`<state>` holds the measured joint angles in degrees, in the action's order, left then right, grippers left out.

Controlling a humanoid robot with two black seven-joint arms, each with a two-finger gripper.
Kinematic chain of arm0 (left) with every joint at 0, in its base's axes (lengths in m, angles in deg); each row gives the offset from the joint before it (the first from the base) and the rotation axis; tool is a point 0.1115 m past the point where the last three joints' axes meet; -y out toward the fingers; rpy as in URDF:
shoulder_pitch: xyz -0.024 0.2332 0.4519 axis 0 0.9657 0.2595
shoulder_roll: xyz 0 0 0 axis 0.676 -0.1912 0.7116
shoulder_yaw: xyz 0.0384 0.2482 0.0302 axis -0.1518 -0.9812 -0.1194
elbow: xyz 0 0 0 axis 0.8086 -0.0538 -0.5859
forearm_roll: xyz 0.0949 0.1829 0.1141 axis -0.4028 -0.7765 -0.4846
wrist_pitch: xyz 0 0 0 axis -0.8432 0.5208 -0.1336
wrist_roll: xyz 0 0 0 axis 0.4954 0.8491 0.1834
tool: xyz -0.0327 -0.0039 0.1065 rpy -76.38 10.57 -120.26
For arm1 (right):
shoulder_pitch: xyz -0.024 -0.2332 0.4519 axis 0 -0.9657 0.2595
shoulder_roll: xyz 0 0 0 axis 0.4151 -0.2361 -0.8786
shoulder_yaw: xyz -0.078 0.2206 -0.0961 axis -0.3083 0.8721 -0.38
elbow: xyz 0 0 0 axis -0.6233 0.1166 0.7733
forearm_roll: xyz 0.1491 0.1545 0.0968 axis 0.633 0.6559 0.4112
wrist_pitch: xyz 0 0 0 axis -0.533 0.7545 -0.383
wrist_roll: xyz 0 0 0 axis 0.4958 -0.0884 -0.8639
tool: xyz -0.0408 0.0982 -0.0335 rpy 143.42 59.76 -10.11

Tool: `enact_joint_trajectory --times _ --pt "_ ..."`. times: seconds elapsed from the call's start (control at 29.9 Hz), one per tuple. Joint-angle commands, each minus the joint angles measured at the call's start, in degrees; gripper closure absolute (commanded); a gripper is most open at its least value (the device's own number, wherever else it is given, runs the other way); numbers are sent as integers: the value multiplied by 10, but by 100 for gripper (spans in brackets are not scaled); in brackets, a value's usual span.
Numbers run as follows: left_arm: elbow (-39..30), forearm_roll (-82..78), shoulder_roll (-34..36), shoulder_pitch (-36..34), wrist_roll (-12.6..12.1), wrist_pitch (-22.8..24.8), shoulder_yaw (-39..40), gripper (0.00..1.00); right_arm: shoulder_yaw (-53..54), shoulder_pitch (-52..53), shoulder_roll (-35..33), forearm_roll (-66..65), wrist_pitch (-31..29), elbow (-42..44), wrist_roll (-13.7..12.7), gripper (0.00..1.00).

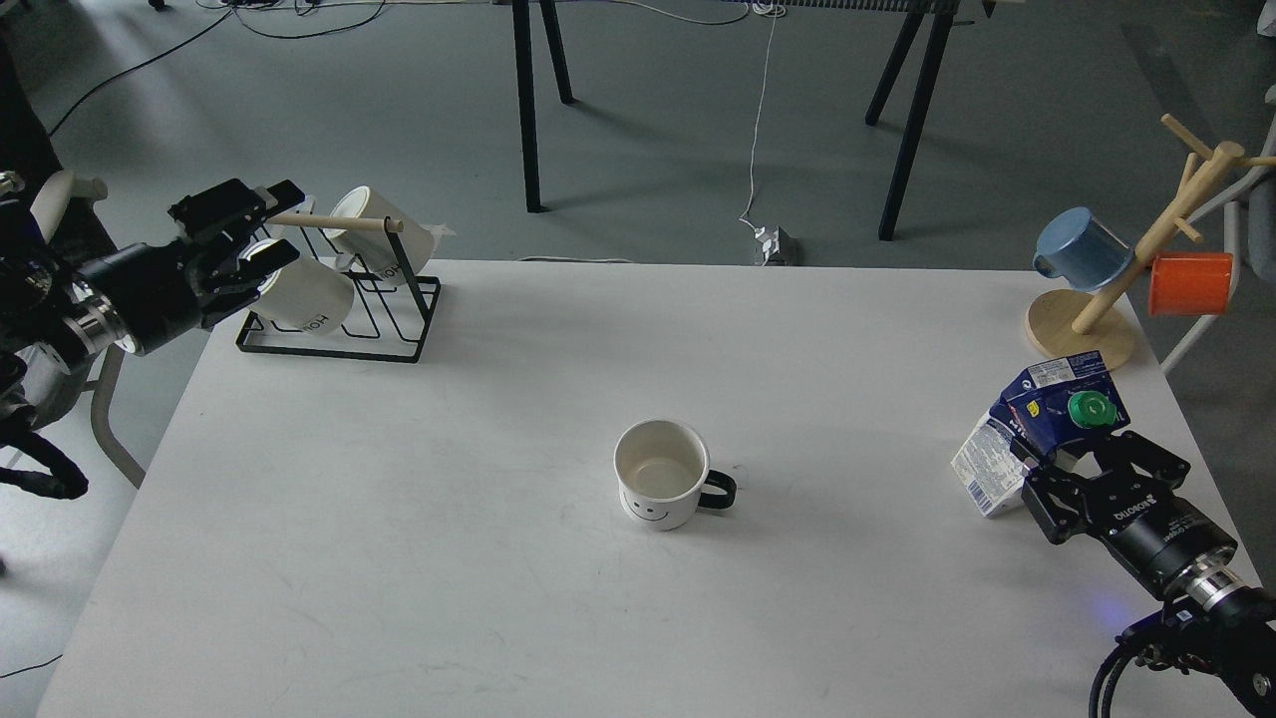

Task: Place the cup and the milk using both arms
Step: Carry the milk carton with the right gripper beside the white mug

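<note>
The cup (661, 484), a white mug with a black handle and a smiley face, stands upright and empty in the middle of the white table (498, 598). The milk (1037, 429), a blue and white carton with a green cap, stands upright near the table's right edge. My right gripper (1097, 479) is closing. Its fingers reach around the carton's near lower side and hide part of it. My left gripper (271, 227) is open and empty at the far left, over the black wire rack.
A black wire rack (344, 319) with two lettered white mugs stands at the far left corner. A wooden mug tree (1097, 299) with a blue cup and an orange cup stands at the far right, just behind the milk.
</note>
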<state>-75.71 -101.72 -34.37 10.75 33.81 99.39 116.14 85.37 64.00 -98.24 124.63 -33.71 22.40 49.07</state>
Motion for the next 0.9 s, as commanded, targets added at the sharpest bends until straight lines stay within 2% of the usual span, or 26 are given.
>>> enact_joint_trajectory --times 0.0,0.17,0.43,0.64,0.87 --pt "0 0 -1 3 0 0 -1 13 -3 13 12 3 0 -3 0 64" --pt "0 0 -1 4 0 0 -2 13 -24 41 38 1 0 -16 0 64" --pt "0 0 -1 10 0 0 -2 13 -123 107 91 -18 0 -20 0 64" --pt "0 -1 -1 10 0 0 -3 13 -127 118 154 -73 0 -6 0 64" --pt "0 -1 -2 10 0 0 -3 13 -129 111 174 -99 0 -1 0 64"
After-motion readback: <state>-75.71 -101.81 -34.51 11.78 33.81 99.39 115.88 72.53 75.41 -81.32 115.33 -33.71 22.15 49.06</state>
